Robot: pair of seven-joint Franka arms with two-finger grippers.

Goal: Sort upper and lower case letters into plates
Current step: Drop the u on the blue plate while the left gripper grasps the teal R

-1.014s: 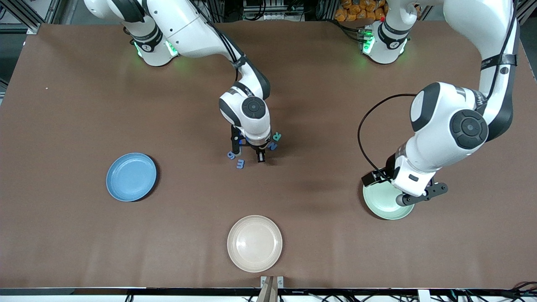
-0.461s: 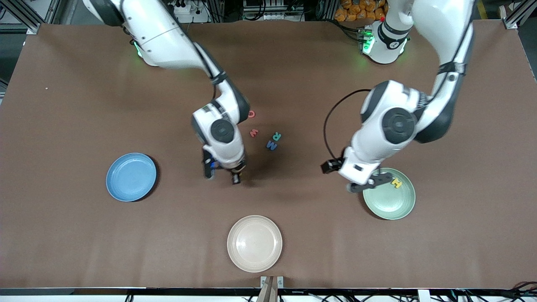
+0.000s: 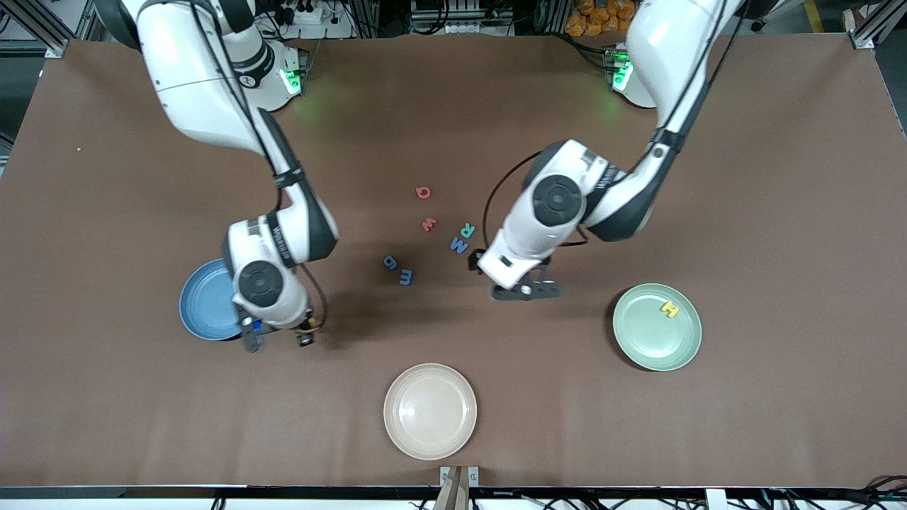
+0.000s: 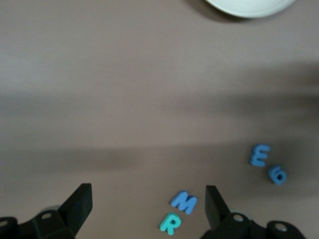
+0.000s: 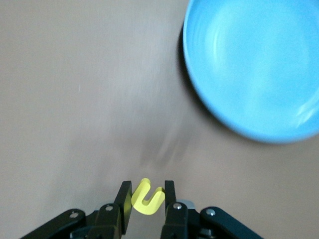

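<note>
1. Now I see the right gripper (image 5: pixel 144 199) pinching a yellow letter (image 5: pixel 147 198) over bare table beside the light blue plate (image 3: pixel 205 304), toward the right arm's end.
2. Six loose letters (image 3: pixel 429 227) lie mid-table.
3. My left gripper (image 4: pixel 148 206), fingers spread, hangs over the blue M (image 4: pixel 183 201).
4. A yellow H (image 3: pixel 669 309) rests in the mint plate (image 3: pixel 655 347).

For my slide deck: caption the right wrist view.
Right gripper shut on a yellow letter above the brown table, beside the light blue plate.
</note>
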